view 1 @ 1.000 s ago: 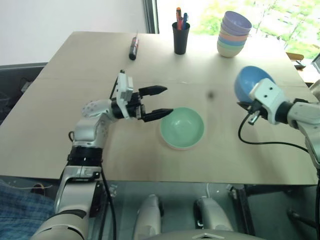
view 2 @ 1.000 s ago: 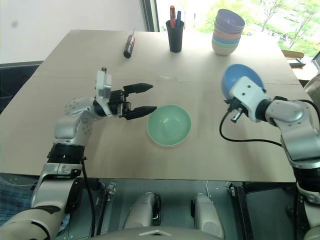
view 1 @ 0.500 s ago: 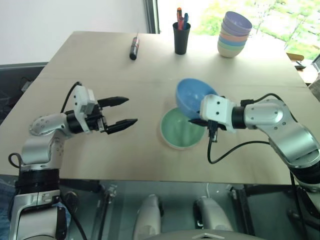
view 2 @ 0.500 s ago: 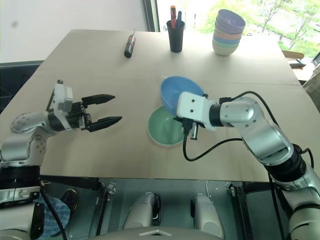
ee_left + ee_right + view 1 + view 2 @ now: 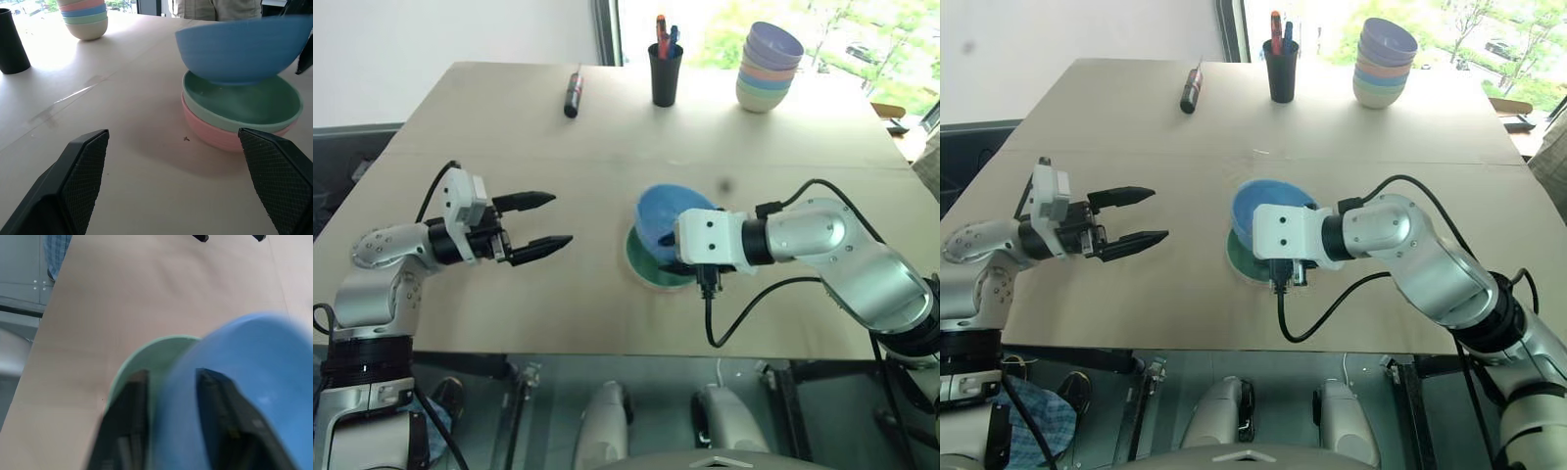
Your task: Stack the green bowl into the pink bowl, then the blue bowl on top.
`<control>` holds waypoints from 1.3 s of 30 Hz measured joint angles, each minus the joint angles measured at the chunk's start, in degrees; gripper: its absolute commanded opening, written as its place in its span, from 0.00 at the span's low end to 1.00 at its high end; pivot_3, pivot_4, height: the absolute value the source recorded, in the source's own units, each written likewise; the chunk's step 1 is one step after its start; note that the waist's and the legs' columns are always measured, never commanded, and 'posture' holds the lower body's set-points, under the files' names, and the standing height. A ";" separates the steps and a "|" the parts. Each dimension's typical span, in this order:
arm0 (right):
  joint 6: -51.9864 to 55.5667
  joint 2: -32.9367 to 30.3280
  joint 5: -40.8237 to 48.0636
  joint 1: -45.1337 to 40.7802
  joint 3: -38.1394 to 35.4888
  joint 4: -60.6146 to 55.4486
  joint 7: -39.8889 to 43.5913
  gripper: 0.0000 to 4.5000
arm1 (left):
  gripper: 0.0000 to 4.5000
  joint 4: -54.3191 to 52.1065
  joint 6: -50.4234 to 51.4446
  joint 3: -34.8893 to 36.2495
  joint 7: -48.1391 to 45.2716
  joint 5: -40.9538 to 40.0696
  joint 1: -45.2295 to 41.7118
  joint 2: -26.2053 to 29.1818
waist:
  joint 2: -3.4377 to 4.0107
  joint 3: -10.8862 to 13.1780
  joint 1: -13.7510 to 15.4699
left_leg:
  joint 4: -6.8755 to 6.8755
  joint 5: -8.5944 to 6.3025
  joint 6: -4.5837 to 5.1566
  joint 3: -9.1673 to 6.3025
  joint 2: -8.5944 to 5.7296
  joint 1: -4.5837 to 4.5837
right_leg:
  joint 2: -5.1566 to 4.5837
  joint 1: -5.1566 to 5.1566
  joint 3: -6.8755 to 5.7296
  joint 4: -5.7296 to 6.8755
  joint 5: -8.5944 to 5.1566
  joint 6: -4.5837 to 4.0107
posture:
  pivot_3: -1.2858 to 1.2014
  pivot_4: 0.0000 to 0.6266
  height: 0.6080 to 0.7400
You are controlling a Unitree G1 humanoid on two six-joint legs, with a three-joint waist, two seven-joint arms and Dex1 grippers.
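The green bowl [image 5: 244, 98] sits nested in the pink bowl [image 5: 220, 139] near the middle of the table. The blue bowl [image 5: 666, 213] hangs just above them, tilted, its lower side close over the green bowl. My right gripper [image 5: 171, 374] reaches in from the right with its fingers [image 5: 127, 431] apart, one on each side of the blue bowl's wall, so it is open. My left gripper [image 5: 561, 218] stands open to the left of the bowls, well apart from them, with nothing between its fingers.
At the far edge stand a black cup of pens [image 5: 667, 73] and a stack of pastel bowls [image 5: 770, 67]. A dark pen-like tool [image 5: 574, 93] lies at the back left. A black cable loops from my right wrist toward the table's near edge [image 5: 607, 348].
My right arm has swung left, carrying the blue bowl from the right side to over the green bowl, and its fingers have parted. My left arm has drawn back to the left.
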 measured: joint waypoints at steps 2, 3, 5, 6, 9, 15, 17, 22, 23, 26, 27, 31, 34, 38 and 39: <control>1.34 1.04 0.56 -0.30 -0.15 -0.38 -0.77 0.62 | 1.00 0.15 0.03 -0.23 -0.47 0.01 -1.11 0.08 | 0.00 0.00 0.00 | 0.00 0.00 0.00 0.01 0.00 0.00 | 0.00 0.00 0.00 0.01 0.00 0.00 | 0.52 0.24 1.00; 2.18 1.07 0.96 -0.30 -0.49 -0.47 -0.88 0.62 | 1.00 0.28 0.03 -0.34 -0.66 0.01 -1.47 0.08 | 0.00 0.00 0.03 | 0.00 0.00 0.00 0.01 0.00 0.00 | 0.00 0.00 0.00 0.00 0.00 0.00 | 0.52 0.24 1.00; 2.97 0.87 1.84 -0.30 -1.81 -0.64 -1.00 0.62 | 1.00 0.65 0.02 -0.44 -0.75 0.02 -1.98 0.07 | 0.00 0.00 0.05 | 0.00 0.00 0.00 0.01 0.00 -0.01 | 0.00 0.00 0.00 0.00 0.00 0.00 | 0.52 0.24 1.00; 3.40 0.52 2.11 -0.30 -2.64 -0.91 -1.07 0.62 | 1.00 0.69 0.02 -0.60 -0.83 0.03 -2.11 0.07 | 0.00 0.00 0.04 | 0.00 0.00 0.00 0.01 0.00 0.00 | 0.00 0.00 0.00 0.00 0.00 0.00 | 0.52 0.24 1.00; 5.24 0.64 4.41 0.59 -5.62 -1.86 -1.46 0.62 | 1.00 1.02 0.02 -0.96 -1.19 0.05 -2.53 0.03 | -0.01 0.00 0.02 | -0.01 0.00 0.00 0.00 0.00 0.00 | 0.00 0.00 0.00 0.00 0.00 0.00 | 0.52 0.24 1.00; 10.90 1.77 14.55 8.25 -20.74 -3.18 -2.82 0.62 | 1.00 1.82 -0.31 -1.29 -1.42 0.20 -3.62 -0.44 | -0.04 -0.02 0.05 | 0.00 0.00 0.00 0.01 -0.01 0.00 | 0.00 0.02 0.02 0.00 0.01 0.01 | 0.52 0.24 1.00; 10.11 1.20 15.98 11.72 -24.32 -3.13 -2.82 0.62 | 1.00 1.78 -0.33 -1.41 -1.35 0.25 -3.60 -0.86 | -0.07 -0.04 0.28 | -0.03 0.00 0.00 -0.04 -0.01 -0.01 | 0.00 0.06 -0.03 -0.07 0.00 0.00 | 0.52 0.24 1.00; 2.16 1.07 19.78 24.75 -35.60 -0.81 -1.75 0.62 | 1.00 1.57 0.12 -1.53 -0.57 0.23 -2.25 -1.78 | -0.07 -0.03 0.15 | -0.03 0.00 0.01 -0.04 -0.02 0.01 | 0.01 0.09 0.00 -0.08 0.01 0.02 | 0.52 0.24 1.00; -0.47 1.24 20.90 27.92 -38.69 -0.45 -1.15 0.62 | 1.00 1.23 0.24 -1.53 -0.44 0.17 -1.80 -1.97 | -0.08 -0.04 0.00 | -0.03 0.00 0.01 -0.06 -0.02 0.02 | 0.02 0.10 -0.01 -0.07 0.01 0.02 | 0.52 0.24 1.00; -3.01 1.17 22.92 31.96 -42.46 0.60 0.08 0.62 | 1.00 0.02 0.72 -1.45 0.01 -0.10 -0.84 -2.11 | -0.08 -0.04 -0.02 | -0.02 0.00 0.01 -0.08 -0.02 0.06 | 0.02 0.15 -0.01 -0.06 0.01 0.02 | 0.52 0.24 1.00; -4.74 1.04 24.03 34.17 -44.37 1.47 1.05 0.62 | 1.00 -0.48 1.26 -1.43 0.41 -0.33 -0.34 -2.20 | -0.08 -0.04 -0.02 | -0.02 0.00 0.01 -0.06 -0.02 0.07 | 0.02 0.16 0.00 -0.06 0.01 0.02 | 0.52 0.24 1.00; -11.36 0.18 26.33 40.80 -51.05 6.29 5.23 0.62 | 1.00 -2.31 3.41 -0.89 1.59 -1.51 1.64 -2.24 | -0.09 -0.03 0.02 | -0.01 0.00 0.01 -0.08 -0.03 0.08 | 0.01 0.18 0.00 -0.06 0.01 0.03 | 0.52 0.24 1.00; -15.34 -0.97 27.75 43.64 -54.66 9.45 8.00 0.62 | 1.00 -3.95 4.72 -0.77 2.55 -2.22 2.84 -2.24 | -0.09 -0.03 -0.01 | -0.01 0.00 0.01 -0.09 -0.02 0.14 | 0.02 0.23 -0.01 -0.05 0.01 0.03 | 0.52 0.24 1.00; -18.90 -2.55 29.60 46.20 -56.89 13.31 11.34 0.62 | 1.00 -5.45 6.25 -0.70 3.96 -2.95 3.74 -2.24 | -0.09 -0.04 -0.04 | -0.01 0.00 0.01 -0.09 -0.02 0.17 | 0.03 0.25 0.00 -0.04 0.01 0.03 | 0.52 0.24 1.00; -19.73 -2.64 30.18 46.69 -57.47 14.03 11.95 0.62 | 1.00 -5.80 6.52 -0.67 4.41 -2.97 4.09 -2.24 | -0.08 -0.03 -0.04 | -0.01 -0.01 0.01 -0.09 -0.02 0.17 | 0.03 0.25 0.00 -0.04 0.01 0.03 | 0.52 0.24 1.00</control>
